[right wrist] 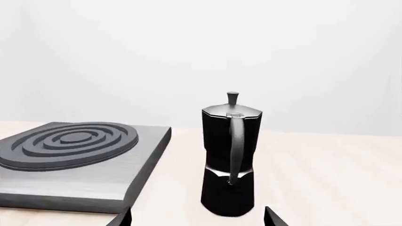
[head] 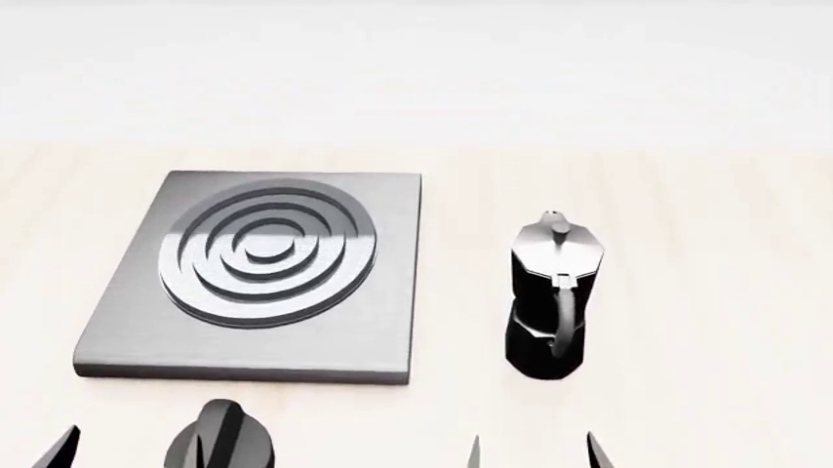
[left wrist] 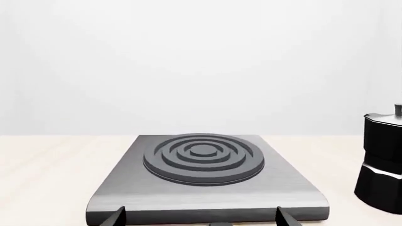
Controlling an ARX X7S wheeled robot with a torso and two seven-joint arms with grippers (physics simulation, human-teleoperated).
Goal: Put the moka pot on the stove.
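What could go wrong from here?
1. The pot is tall on a small base, its handle facing the right pincer; a push there may tip it.
2. The stove is raised; a low carry could catch its edge.
3. The knob sits near the left pincer.

We see a pale, light-wood desk [head: 703,253] extending to a plain white backdrop [right wrist: 201,47]. Lighting is even and diffuse throughout.

One moka pot [head: 556,292], one stove [head: 260,278], one knob [head: 221,439]
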